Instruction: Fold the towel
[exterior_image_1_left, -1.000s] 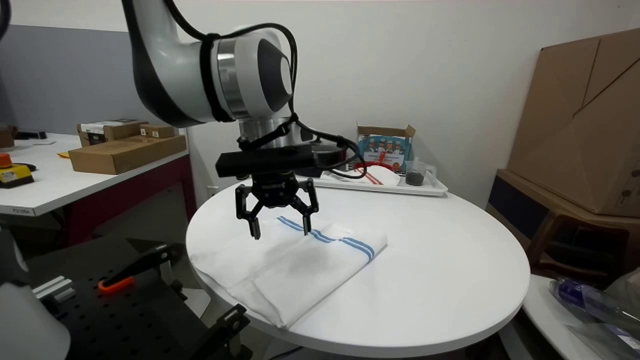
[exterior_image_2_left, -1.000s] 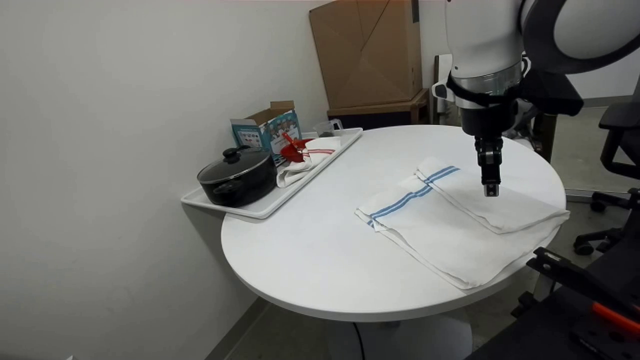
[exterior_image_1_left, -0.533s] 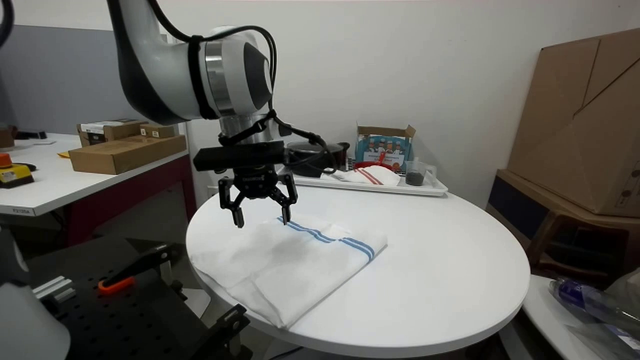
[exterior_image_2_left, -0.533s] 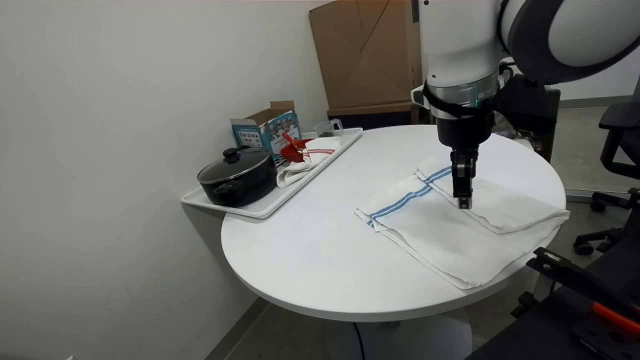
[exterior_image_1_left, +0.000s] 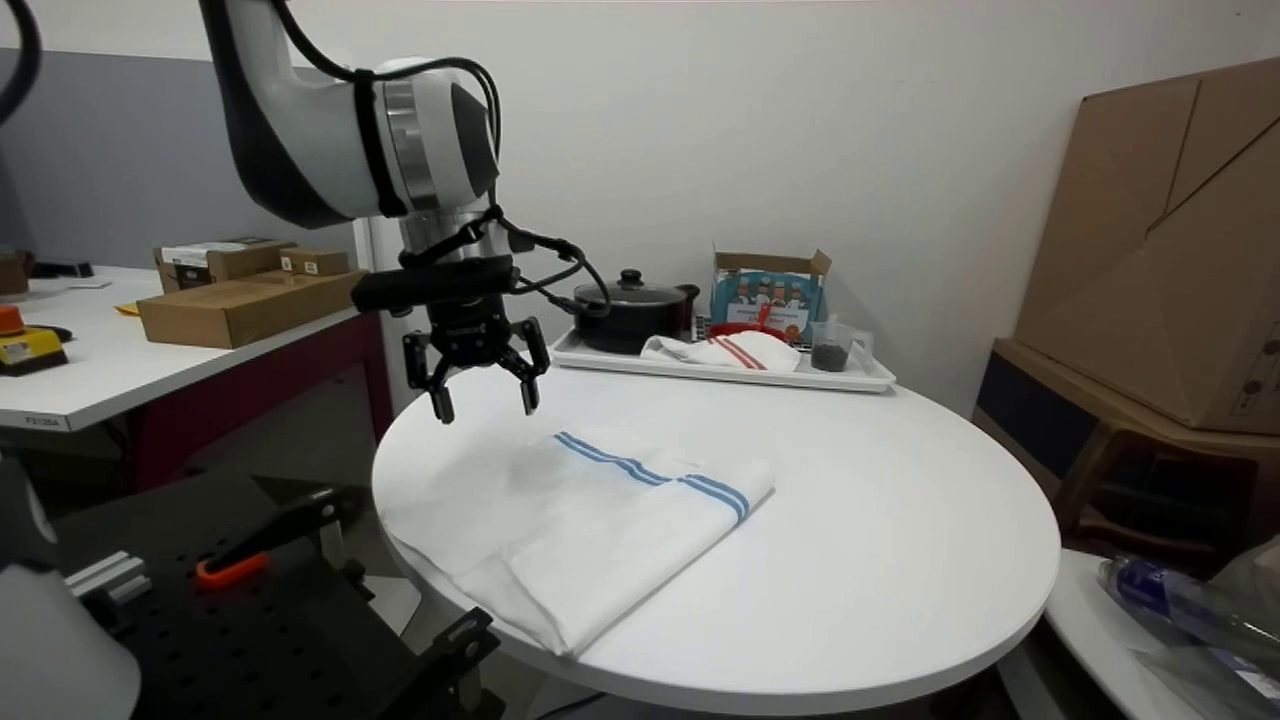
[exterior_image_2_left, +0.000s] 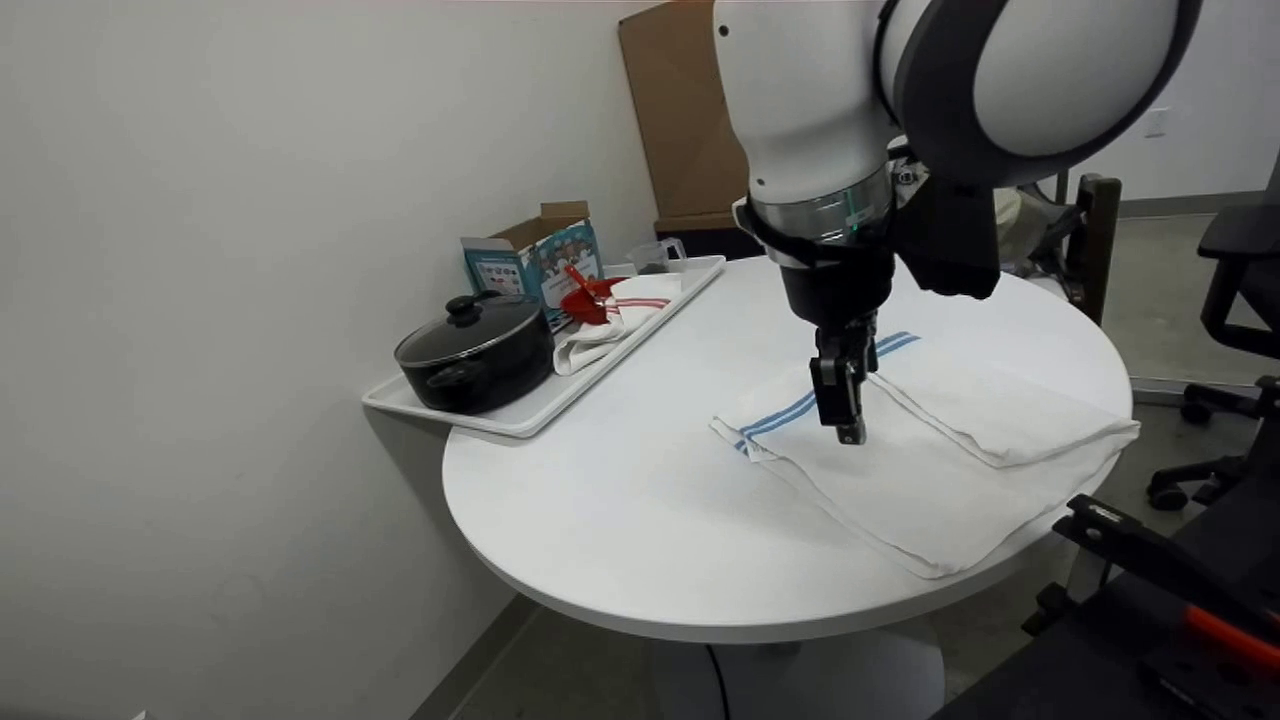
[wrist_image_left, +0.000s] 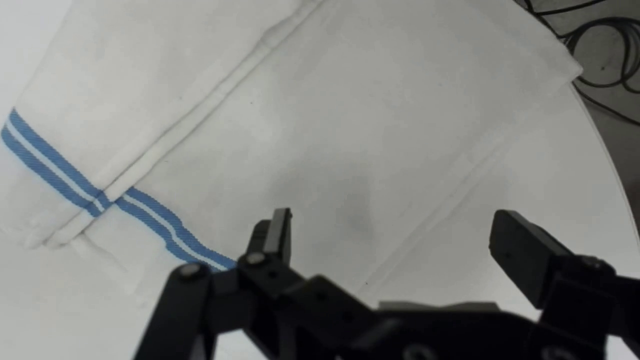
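Note:
The white towel with blue stripes lies on the table, in both exterior views (exterior_image_1_left: 620, 540) (exterior_image_2_left: 930, 490). One part is folded over, so a layered edge runs across it and the stripes are offset there. In the wrist view the towel (wrist_image_left: 380, 100) fills most of the picture, and a faint edge of it runs between the fingers. My gripper (exterior_image_1_left: 487, 408) is open and empty. It hangs above the towel's wall-side part, apart from the cloth, and tilts slightly. It also shows edge-on in an exterior view (exterior_image_2_left: 850, 435).
The round white table (exterior_image_1_left: 900, 560) carries a white tray (exterior_image_1_left: 860, 382) along the wall. On the tray are a black pot (exterior_image_2_left: 475, 350), a printed box (exterior_image_2_left: 560, 265), a red-striped cloth (exterior_image_1_left: 745, 352) and a measuring cup (exterior_image_1_left: 832, 350). A black perforated plate (exterior_image_1_left: 260, 640) stands beside the table.
My gripper has moved over the towel toward the wall and tray side, tilting a little, and stays open. The towel has not moved.

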